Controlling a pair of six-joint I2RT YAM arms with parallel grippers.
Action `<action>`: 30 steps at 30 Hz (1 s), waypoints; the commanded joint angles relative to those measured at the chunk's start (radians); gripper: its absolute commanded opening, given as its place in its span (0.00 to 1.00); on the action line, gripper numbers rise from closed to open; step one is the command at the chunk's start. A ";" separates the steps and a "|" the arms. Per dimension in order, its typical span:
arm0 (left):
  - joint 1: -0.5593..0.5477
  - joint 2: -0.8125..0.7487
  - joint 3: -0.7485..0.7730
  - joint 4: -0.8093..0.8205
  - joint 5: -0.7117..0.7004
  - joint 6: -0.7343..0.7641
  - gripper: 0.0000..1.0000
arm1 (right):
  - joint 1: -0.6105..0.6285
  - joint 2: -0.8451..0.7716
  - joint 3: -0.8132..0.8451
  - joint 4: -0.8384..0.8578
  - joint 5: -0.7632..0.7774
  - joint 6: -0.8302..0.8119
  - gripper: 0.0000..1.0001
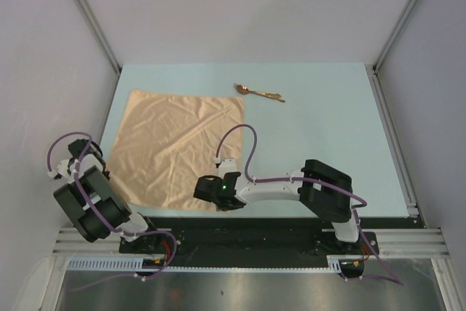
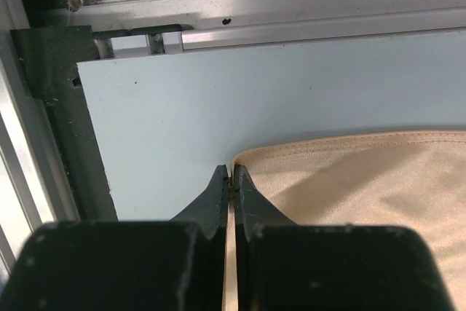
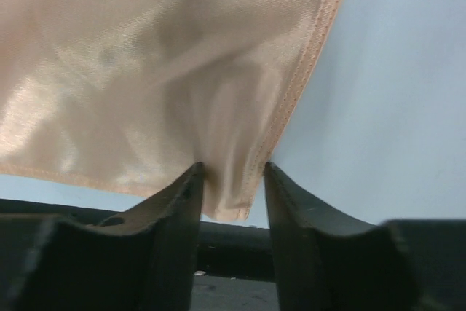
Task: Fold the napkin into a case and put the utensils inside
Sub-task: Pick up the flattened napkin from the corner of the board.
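The peach-orange napkin [image 1: 182, 147] lies spread on the pale blue table [image 1: 328, 136]. My left gripper [image 1: 104, 174] is at its near left corner. In the left wrist view that gripper [image 2: 231, 172] is shut, with the napkin's [image 2: 349, 180] edge pinched between the jaws. My right gripper [image 1: 218, 198] is at the near right corner. In the right wrist view it [image 3: 231, 169] is closing its still open jaws around the bunched corner of the napkin [image 3: 167, 71]. The copper-gold utensils [image 1: 258, 92] lie beyond the napkin's far right corner, away from both grippers.
The table's near edge meets a black strip and metal rails [image 1: 255, 242]. White walls with metal frame posts [image 1: 87, 16] close in the left, right and back. The right half of the table holds only the utensils.
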 commanded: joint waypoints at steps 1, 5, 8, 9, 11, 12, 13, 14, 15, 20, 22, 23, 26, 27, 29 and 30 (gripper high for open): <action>0.004 -0.066 -0.011 -0.012 -0.035 -0.031 0.00 | 0.036 0.116 -0.008 -0.118 0.054 0.050 0.39; 0.006 -0.073 -0.009 -0.014 -0.026 -0.031 0.00 | 0.055 0.136 0.008 -0.147 0.091 0.057 0.24; 0.006 -0.084 -0.003 -0.020 -0.029 -0.030 0.00 | 0.059 0.073 0.001 -0.156 0.152 0.062 0.14; 0.006 -0.086 0.002 -0.024 -0.030 -0.030 0.00 | 0.059 0.041 -0.007 -0.158 0.186 0.044 0.07; 0.004 -0.096 0.015 -0.043 -0.035 -0.031 0.00 | 0.059 0.007 -0.016 -0.124 0.200 -0.002 0.00; 0.004 -0.113 0.018 -0.046 -0.037 -0.028 0.00 | 0.059 -0.007 -0.021 -0.124 0.206 -0.036 0.00; 0.006 -0.127 0.020 -0.058 -0.038 -0.025 0.00 | 0.061 -0.039 -0.027 -0.109 0.208 -0.056 0.00; 0.004 -0.142 0.025 -0.061 -0.040 -0.025 0.00 | 0.061 -0.057 -0.039 -0.095 0.221 -0.079 0.00; 0.004 -0.174 0.025 -0.064 -0.034 -0.025 0.00 | 0.062 -0.082 -0.059 -0.077 0.223 -0.094 0.00; 0.004 -0.286 0.038 -0.066 0.028 -0.005 0.00 | 0.059 -0.268 -0.125 0.042 0.223 -0.268 0.00; 0.006 -0.357 0.048 -0.063 0.112 0.009 0.00 | 0.059 -0.332 -0.133 0.087 0.218 -0.330 0.00; 0.006 -0.381 0.054 -0.054 0.147 0.012 0.00 | 0.061 -0.384 -0.134 0.097 0.226 -0.384 0.00; 0.006 -0.488 0.101 -0.058 0.258 0.007 0.00 | 0.062 -0.475 -0.079 0.118 0.200 -0.503 0.00; 0.007 -0.519 0.121 -0.058 0.294 0.004 0.00 | 0.067 -0.492 -0.058 0.112 0.198 -0.528 0.00; 0.006 -0.590 0.216 -0.064 0.374 -0.002 0.00 | 0.096 -0.528 -0.016 0.115 0.195 -0.597 0.00; 0.007 -0.610 0.253 -0.057 0.396 -0.008 0.00 | 0.104 -0.562 0.017 0.114 0.203 -0.646 0.00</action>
